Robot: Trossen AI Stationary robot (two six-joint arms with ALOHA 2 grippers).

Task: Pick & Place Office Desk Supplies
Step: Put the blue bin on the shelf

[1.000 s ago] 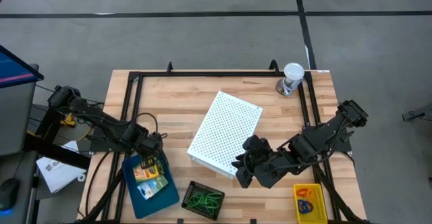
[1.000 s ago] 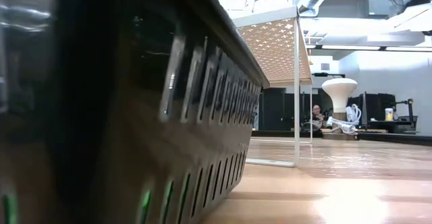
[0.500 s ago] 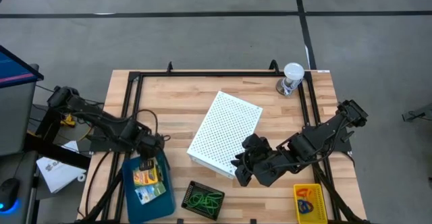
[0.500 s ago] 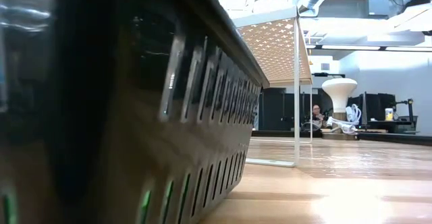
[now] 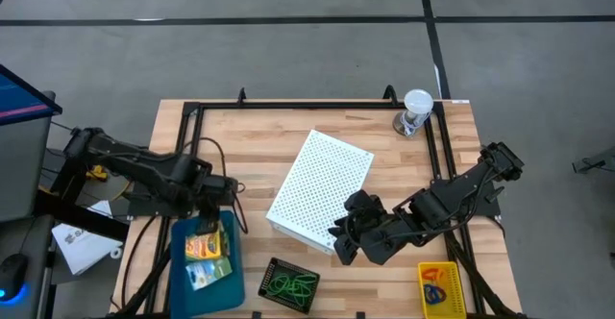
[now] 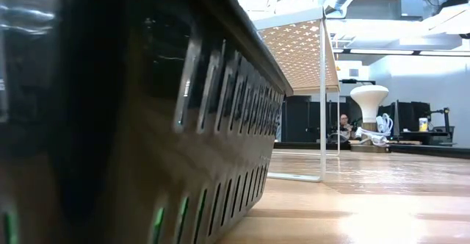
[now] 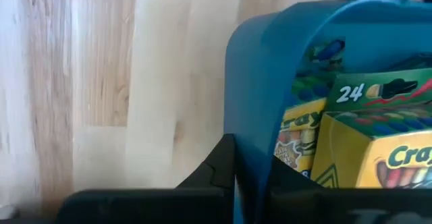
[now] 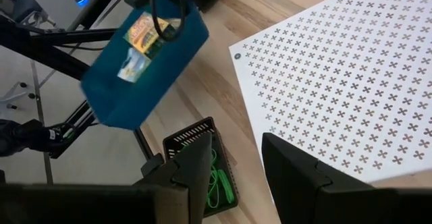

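High view: the left hand [image 5: 213, 213] grips the blue bin's [image 5: 179, 271] rim at its 12 o'clock edge; crayon boxes [image 5: 204, 248] lie inside. The right hand [image 5: 344, 242] sits at the white box's [image 5: 320, 189] 5 o'clock corner. Green bands [image 5: 291, 284] fill a black basket [image 5: 274, 269].

Left wrist view: fingers [image 7: 219, 170] are clamped on the bin wall.

Right wrist view: fingers [image 8: 192, 166] stand apart, empty.

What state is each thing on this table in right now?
Blue tray: gripped at its rim, holding crayon boxes.
Left gripper: shut on the tray's wall.
Right gripper: open, empty.
White perforated box: standing level.
Black basket: holds green rubber bands.
Cup: upright, lidded.
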